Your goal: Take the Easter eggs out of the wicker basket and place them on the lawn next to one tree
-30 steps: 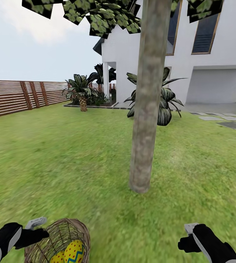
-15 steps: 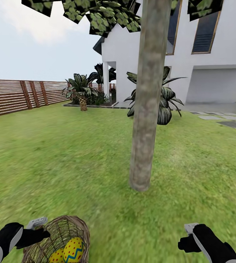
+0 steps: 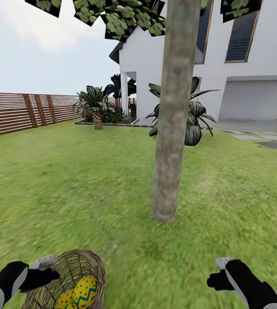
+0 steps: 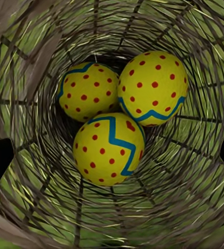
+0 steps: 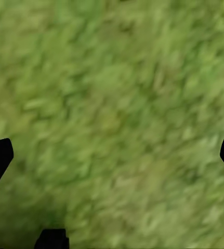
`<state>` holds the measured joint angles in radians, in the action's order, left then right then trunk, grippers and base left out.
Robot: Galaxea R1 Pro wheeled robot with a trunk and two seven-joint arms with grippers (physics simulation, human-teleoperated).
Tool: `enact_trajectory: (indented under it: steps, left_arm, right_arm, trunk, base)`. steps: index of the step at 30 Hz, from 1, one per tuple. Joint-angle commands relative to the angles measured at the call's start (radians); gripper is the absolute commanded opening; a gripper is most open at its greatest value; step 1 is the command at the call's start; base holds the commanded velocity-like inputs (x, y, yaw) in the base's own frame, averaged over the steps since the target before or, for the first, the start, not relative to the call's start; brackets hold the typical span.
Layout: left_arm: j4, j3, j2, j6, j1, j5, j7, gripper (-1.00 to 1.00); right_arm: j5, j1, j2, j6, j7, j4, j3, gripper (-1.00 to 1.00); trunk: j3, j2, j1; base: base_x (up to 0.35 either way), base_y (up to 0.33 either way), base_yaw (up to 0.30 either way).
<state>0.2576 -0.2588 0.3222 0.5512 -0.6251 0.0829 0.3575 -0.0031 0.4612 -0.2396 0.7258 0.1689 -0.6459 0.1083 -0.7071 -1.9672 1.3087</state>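
Left gripper at lower left, fingers spread wide at the wicker basket rim; inside, three yellow Easter eggs with red dots and blue zigzags. Centre, grey-brown tree on lawn. Lower right, right gripper, fingers wide, empty.

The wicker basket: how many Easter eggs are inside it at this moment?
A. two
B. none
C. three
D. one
C. The left wrist view looks straight down into the wicker basket, and three yellow Easter eggs with red dots and blue zigzags lie together at its bottom.
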Motion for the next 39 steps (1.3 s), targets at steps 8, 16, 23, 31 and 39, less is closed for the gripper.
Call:
enact_trajectory:
  steps: [8, 16, 23, 31, 39]
  left_arm:
    - [-0.002, -0.006, -0.023, 0.006, 0.000, 0.009, 0.006, 1.00]
    - [-0.003, -0.006, -0.031, 0.006, 0.000, 0.011, 0.006, 1.00]
    - [-0.003, -0.006, -0.031, 0.006, 0.000, 0.011, 0.006, 1.00]
    - [-0.003, -0.007, -0.031, 0.006, 0.000, 0.011, 0.006, 1.00]
    - [-0.003, -0.007, -0.035, 0.006, 0.000, 0.011, 0.006, 1.00]
  right_arm:
    - [0.000, 0.001, -0.007, 0.004, 0.001, -0.005, 0.004, 1.00]
    - [0.006, 0.001, -0.002, 0.002, 0.000, -0.006, 0.006, 1.00]
    - [0.005, 0.001, 0.000, 0.003, 0.000, -0.003, 0.005, 1.00]
    - [0.005, 0.001, 0.000, 0.003, 0.000, -0.002, 0.007, 1.00]
    - [0.004, 0.001, 0.000, 0.003, 0.000, -0.001, 0.007, 1.00]
  trunk:
    - [-0.026, -0.057, 0.031]
    - [-0.051, -0.113, 0.061]
    - [-0.073, -0.162, 0.088]
    - [-0.098, -0.218, 0.119]
    - [-0.123, -0.274, 0.149]
  base:
    - [0.000, 0.000, 0.000]
    - [0.000, 0.000, 0.000]
    - [0.000, 0.000, 0.000]
    - [0.000, 0.000, 0.000]
    - [0.000, 0.000, 0.000]
